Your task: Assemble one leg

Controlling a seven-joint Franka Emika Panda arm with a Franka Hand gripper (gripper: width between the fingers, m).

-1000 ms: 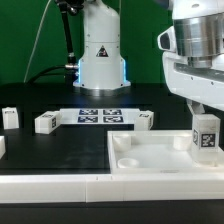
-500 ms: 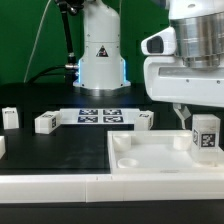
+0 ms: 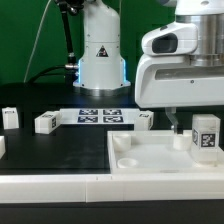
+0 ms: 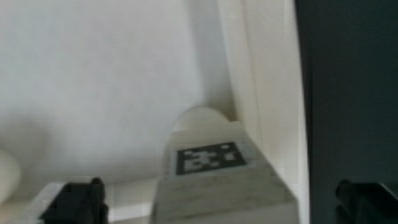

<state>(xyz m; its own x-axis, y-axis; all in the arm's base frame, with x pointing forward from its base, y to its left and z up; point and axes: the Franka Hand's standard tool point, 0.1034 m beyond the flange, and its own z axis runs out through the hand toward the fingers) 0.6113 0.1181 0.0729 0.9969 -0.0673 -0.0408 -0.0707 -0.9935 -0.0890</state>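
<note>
The leg [image 3: 205, 137] is a small white post with a black-and-white tag. It stands upright at the corner of the large white tabletop [image 3: 140, 160], on the exterior view's right. My gripper [image 3: 196, 112] hangs just above it, open, with one finger [image 3: 172, 121] to the left of the post and apart from it. In the wrist view the leg [image 4: 221, 165] lies between my two dark fingertips [image 4: 75, 201], which stand wide apart and do not touch it. My gripper [image 4: 219, 205] holds nothing.
Three more white legs lie on the black table: one [image 3: 10, 117] at far left, one [image 3: 45, 122] beside it, one [image 3: 146, 120] behind the tabletop. The marker board [image 3: 98, 115] lies in front of the robot base [image 3: 100, 55].
The hand has turned and shifted towards the exterior view's left, its finger now clear of the leg. The leg has stayed upright in the same place.
</note>
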